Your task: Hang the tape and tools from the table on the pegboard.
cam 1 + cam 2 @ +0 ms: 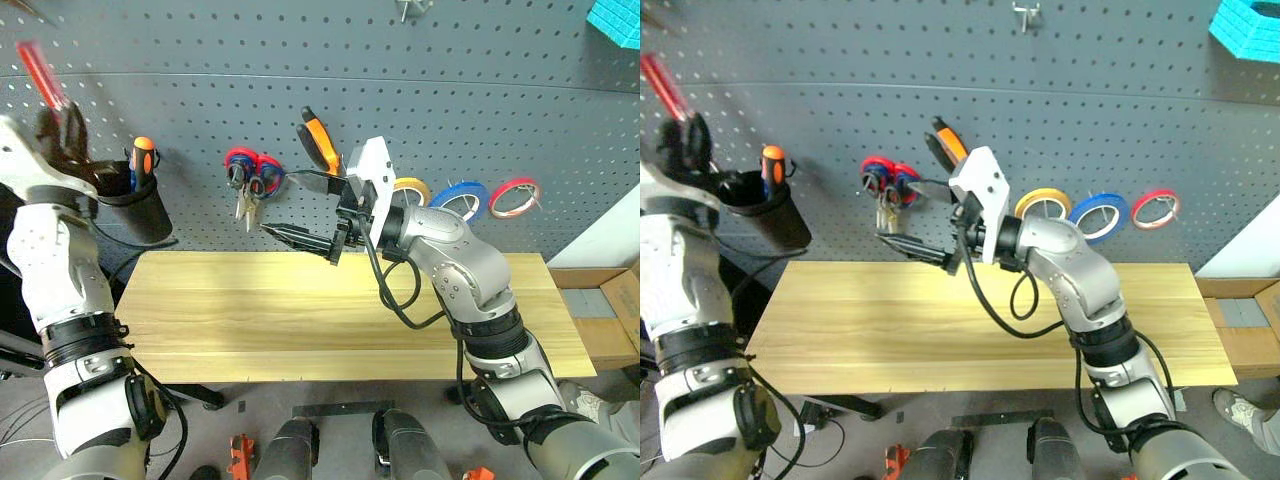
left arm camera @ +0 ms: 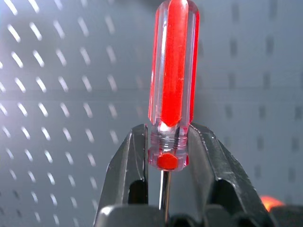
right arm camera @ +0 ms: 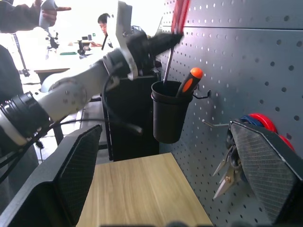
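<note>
My left gripper (image 1: 60,125) is raised at the far left in front of the pegboard (image 1: 450,90), shut on the red-handled screwdriver (image 2: 173,66). Its handle sticks up and its shaft (image 3: 165,68) points down at a black cup (image 1: 135,205). My right gripper (image 1: 277,202) stands open over the middle of the table (image 1: 250,310), holding nothing. The orange-and-black pliers (image 1: 318,140) hang on the board just behind it. The blue tape (image 1: 460,198) hangs on a hook to the right. Dark-handled scissors (image 3: 226,165) hang in front of red-and-blue ones (image 1: 250,165).
The cup on the board holds an orange-handled screwdriver (image 1: 143,160). A yellow roll (image 1: 412,187) and a red roll (image 1: 514,197) flank the blue tape. A cardboard box (image 1: 610,300) sits past the table's right end. People (image 3: 102,28) are seen far off in the right wrist view.
</note>
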{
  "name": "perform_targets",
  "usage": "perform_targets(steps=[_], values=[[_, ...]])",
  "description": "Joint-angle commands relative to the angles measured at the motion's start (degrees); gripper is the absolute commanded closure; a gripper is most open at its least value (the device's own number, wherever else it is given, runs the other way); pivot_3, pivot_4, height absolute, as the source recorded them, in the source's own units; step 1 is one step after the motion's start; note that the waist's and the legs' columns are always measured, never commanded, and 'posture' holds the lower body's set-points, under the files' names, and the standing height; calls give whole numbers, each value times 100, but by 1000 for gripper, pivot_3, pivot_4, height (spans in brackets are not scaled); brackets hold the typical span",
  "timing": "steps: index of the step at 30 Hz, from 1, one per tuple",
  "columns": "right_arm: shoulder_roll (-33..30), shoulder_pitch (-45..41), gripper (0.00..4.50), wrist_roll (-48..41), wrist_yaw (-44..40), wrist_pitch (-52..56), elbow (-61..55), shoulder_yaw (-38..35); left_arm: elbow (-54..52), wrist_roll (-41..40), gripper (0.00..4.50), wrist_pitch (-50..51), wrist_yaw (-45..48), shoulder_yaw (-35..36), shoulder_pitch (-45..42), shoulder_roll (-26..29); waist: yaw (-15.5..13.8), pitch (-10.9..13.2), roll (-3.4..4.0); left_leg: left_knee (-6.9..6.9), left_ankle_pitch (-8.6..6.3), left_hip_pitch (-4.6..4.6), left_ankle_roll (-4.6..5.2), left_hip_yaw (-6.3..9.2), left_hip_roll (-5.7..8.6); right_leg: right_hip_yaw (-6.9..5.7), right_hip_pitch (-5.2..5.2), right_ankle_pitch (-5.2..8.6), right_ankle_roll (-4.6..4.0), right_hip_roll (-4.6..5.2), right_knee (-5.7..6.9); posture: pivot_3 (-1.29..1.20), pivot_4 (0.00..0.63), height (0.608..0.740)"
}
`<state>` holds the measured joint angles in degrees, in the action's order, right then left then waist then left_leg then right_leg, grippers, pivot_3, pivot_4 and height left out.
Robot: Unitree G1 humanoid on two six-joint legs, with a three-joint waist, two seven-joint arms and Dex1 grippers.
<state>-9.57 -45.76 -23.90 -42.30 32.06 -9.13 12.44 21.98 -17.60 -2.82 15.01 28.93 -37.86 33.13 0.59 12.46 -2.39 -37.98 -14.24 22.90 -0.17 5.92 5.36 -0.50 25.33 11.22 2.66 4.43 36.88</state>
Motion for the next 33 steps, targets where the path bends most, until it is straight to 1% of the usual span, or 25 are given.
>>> perform_targets(steps=[1, 4, 5, 6, 9, 10, 12, 14, 16, 17, 19, 20, 22, 24, 26, 30, 32, 33], values=[[-13, -49, 0, -73, 18, 0, -269, -74, -99, 38, 2058, -326, 106, -98, 123, -23, 7, 0, 0, 0, 0, 0, 0, 0, 0, 0, 0, 0, 0, 0, 0, -5, 140, 740], [-55, -19, 0, -92, 6, 42, -322, -54, -227, 2, 1075, -450, 73, -58, 186, -22, 27, -1, -1, 0, 0, 0, 0, 0, -2, 0, 0, 0, -1, 0, 1, -4, 140, 740], [-102, 12, 0, -114, -28, 75, -358, -57, -359, -108, 779, -407, 225, -60, 220, 30, 36, -1, -1, 0, 0, 0, 0, 0, -2, 0, 0, 0, -1, 0, 1, -4, 140, 740], [-162, 56, 0, -137, -67, 114, -418, -61, -502, -239, 779, -344, 374, -44, 262, 78, 45, -1, -2, 0, 0, -1, 0, 0, -1, 1, 0, 0, -1, 1, 2, -5, 141, 740], [-600, 392, 0, -563, -446, 484, -936, -203, -1369, -1213, 779, 556, 952, 147, 638, 191, 62, -3, -5, 0, 0, 3, 1, 1, -1, -1, -1, 0, -1, 5, -2, -4, 148, 740], [-763, 522, 0, -726, -567, 587, -1089, -270, -1722, -1579, 779, 964, 1160, 180, 901, 239, 75, -3, -5, 0, -1, 4, 1, 4, -2, -3, -2, 0, -1, 16, -4, -1, 152, 740], [-965, 744, 0, -981, -648, 723, -1265, -405, -2229, -1863, 779, 1325, 1475, 160, 1470, 318, 100, -3, -4, 1, -2, 3, 3, 0, -1, -1, -1, 0, -1, 28, -3, 0, 155, 740], [-1200, 1077, 0, -855, -604, 738, -1262, -357, -2792, -2131, 779, 1745, 1831, 27, 2286, 326, 114, -8, 6, 4, -3, 0, 4, 0, -3, -1, -2, 0, -1, 27, -5, 1, 159, 740], [-1380, 1500, 0, -704, -515, 736, -1197, -307, -3057, -1870, 779, 1885, 1847, -239, 3009, 253, 128, -21, 14, 9, -16, -12, 27, -5, -6, 3, -6, 2, -3, 26, -1, 3, 159, 740], [-1348, 1678, 0, -736, -376, 768, -1166, -386, -3127, -1728, 779, 1830, 1783, -317, 3236, 165, 118, -29, 26, 10, -16, -20, 27, -5, -8, 3, -13, 3, -4, 25, 1, 6, 151, 740], [-1222, 2078, 0, -410, 200, 602, -801, -554, -3222, -1315, 779, 1684, 1580, -646, 3694, -110, 96, -36, 33, 11, -16, -30, 28, -8, -7, 2, -27, 6, -7, 26, 0, 2, 147, 740], [-1121, 2275, 0, -343, 451, 535, -659, -686, -3253, -1271, 779, 1692, 1410, -716, 3810, -319, 82, -45, 33, 6, -16, -31, 28, -7, -8, 1, -32, 6, -7, 26, 2, -10, 150, 740], [-983, 2575, 0, -139, 907, 394, -361, -918, -3161, -1015, 779, 1623, 1097, -857, 3911, -636, 42, -70, 31, 1, -15, -34, 28, -9, -7, 2, -40, 6, -7, 26, -2, -17, 149, 740], [-1027, 2835, 0, 196, 1070, -9, -51, -980, -2909, -730, 779, 1443, 943, -937, 3911, -811, -25, -73, 29, -3, -14, -36, 29, -12, -1, 2, -47, 6, -6, 29, -4, -28, 150, 740], [-1072, 2964, 0, 424, 1188, -264, 238, -1027, -2646, -626, 779, 1414, 810, -902, 3858, -906, -38, -80, 33, -5, -13, -38, 30, -16, -1, 2, -47, 5, -6, 28, -3, -30, 150, 740], [-1160, 3317, 0, 663, 1500, -836, 1057, -1562, -1619, -297, 779, 944, 1021, -899, 3914, -772, -32, -158, 59, 3, -14, -45, 32, -26, -2, 5, -47, 6, -6, 26, -2, -57, 128, 740], [-1265, 3469, 0, 1007, 1827, -1083, 1321, -1669, -1342, -192, 779, 677, 1140, -876, 4014, -711, -26, -178, 66, 6, -16, -48, 34, -31, -3, 6, -50, 6, -6, 14, -3, -71, 114, 740], [-1286, 3543, 0, 1020, 1880, -1134, 1378, -1760, -1259, -191, 779, 602, 1207, -854, 4062, -684, -18, -193, 67, 6, -16, -47, 34, -34, -3, 8, -48, 6, -6, 12, -3, -74, 111, 740]])
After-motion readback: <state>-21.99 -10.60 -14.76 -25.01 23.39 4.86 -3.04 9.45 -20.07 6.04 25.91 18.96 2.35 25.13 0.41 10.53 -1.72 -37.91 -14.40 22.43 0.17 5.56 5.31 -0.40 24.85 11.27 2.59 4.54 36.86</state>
